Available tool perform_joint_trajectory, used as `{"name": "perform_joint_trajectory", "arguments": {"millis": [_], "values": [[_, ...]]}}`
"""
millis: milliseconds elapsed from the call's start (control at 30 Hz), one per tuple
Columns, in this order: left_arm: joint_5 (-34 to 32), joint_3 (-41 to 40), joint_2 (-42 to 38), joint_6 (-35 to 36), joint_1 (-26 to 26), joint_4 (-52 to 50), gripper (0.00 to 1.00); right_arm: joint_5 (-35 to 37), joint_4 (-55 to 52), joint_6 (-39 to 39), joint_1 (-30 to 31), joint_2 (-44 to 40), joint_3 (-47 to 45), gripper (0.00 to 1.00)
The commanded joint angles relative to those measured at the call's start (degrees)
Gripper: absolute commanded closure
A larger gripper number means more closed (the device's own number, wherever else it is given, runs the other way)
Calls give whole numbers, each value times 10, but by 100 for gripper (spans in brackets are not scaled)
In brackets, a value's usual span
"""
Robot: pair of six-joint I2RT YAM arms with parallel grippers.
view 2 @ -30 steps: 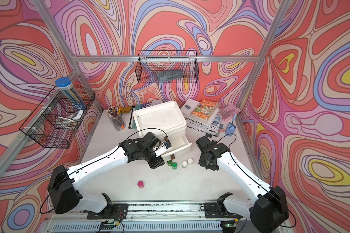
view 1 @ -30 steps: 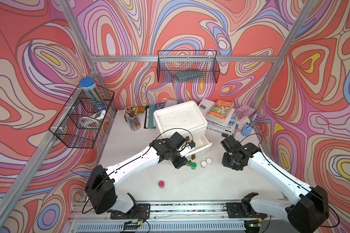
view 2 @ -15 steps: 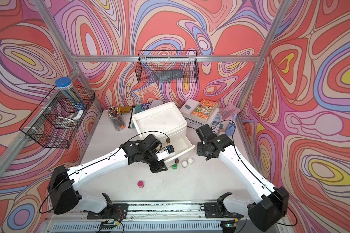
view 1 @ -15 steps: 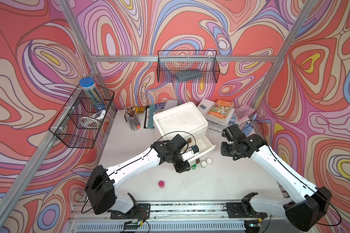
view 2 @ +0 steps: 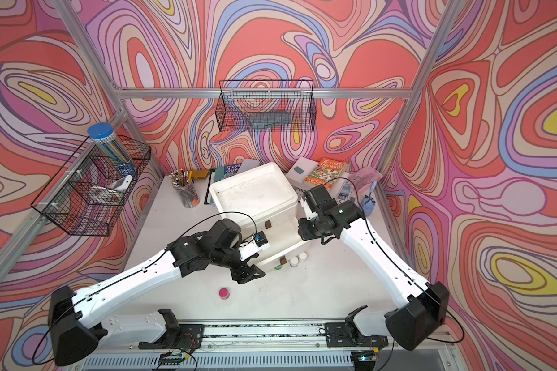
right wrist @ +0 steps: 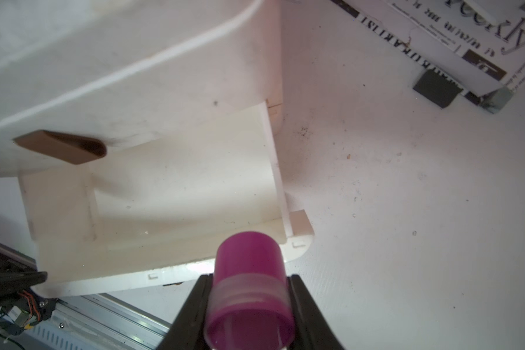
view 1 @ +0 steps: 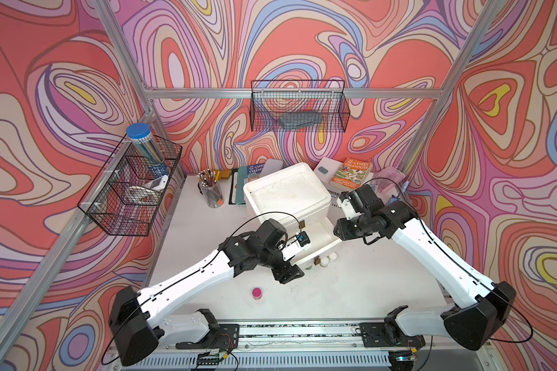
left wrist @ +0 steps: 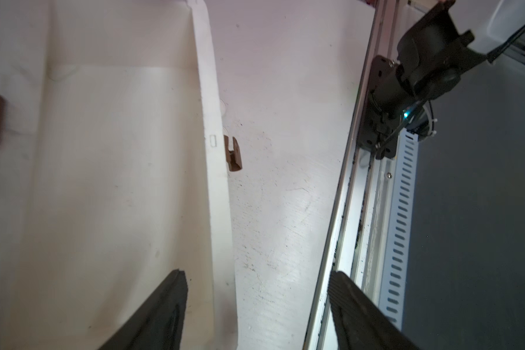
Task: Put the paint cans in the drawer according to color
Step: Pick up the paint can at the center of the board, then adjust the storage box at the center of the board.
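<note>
The right claw [right wrist: 250,303] was squeezed shut on a pink can [right wrist: 249,257]. It held the can up in the air, next to the side edge of the open drawer [right wrist: 179,188]. The can was not in the drawer yet. I saw nothing inside the drawer.

The left claw [left wrist: 255,272] was open and held nothing. It was held high by the drawer's front.

The other pink can [view 1: 257,293] sat alone on the table [view 1: 351,289], well away from the drawer. Two white cans [view 1: 324,261] sat just in front of the drawer, touching or almost touching. A bit of a green can [view 2: 278,266] peeked out beside them.

I think the job here was to set the pink can down in the drawer. To do it well, the right claw should first move over the middle of the drawer, clear of the walls. Then it should go down slowly until the can is close to the floor, and only then let go. It would be smart to put the can to one side, so its pink twin fits next to it. The left claw should stay out of the way.
</note>
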Motion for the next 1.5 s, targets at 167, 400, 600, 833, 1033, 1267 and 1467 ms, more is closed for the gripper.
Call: {"name": "perform_joint_trajectory", "arguments": {"millis": [167, 400, 600, 833, 1033, 1267, 1467], "values": [[-305, -117, -175, -243, 4, 143, 17, -6, 33, -26, 72, 79, 30, 93], [-387, -156, -237, -371, 5, 84, 18, 37, 61, -13, 87, 118, 13, 94], [-411, -141, -203, -386, 7, 96, 18, 74, 82, 1, 87, 147, 16, 94], [-406, -100, -128, -410, 35, 105, 18, 98, 99, 16, 87, 179, 60, 94], [-392, -79, -89, -421, 66, 122, 21, 108, 94, 5, 87, 170, 74, 94], [-373, -59, -48, -412, 92, 137, 22, 42, 107, -100, 99, 90, -7, 94], [-369, -55, -32, -418, 103, 142, 24, 60, 148, -121, 112, 77, -34, 96]]}}
